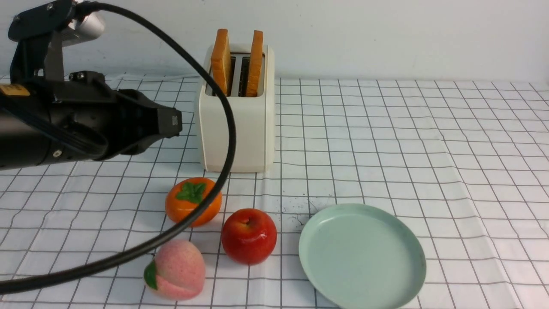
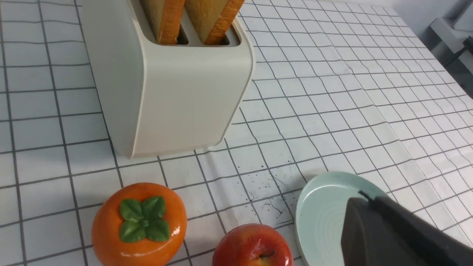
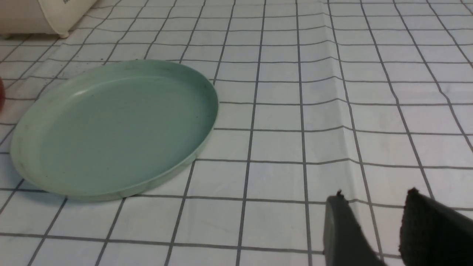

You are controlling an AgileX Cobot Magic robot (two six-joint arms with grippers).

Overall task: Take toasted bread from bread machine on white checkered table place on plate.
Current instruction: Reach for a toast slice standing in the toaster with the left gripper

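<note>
Left hand point(image 1: 169, 122), closed and empty, is seen beside the bread machine point(image 1: 235, 128); right hand point(image 3: 375, 194), parted, is shown only by its wrist view.

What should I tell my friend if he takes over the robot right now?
Left gripper: shut, empty, raised to the left of the toaster.
Right gripper: open, empty, over the table beside the plate.
Toast: left slice and right slice both stand in the toaster's slots.
Plate: bare, nearer the robot than the toaster and to its right.
Done: nothing yet.
Left: lift each slice out and lay it on the plate.
</note>
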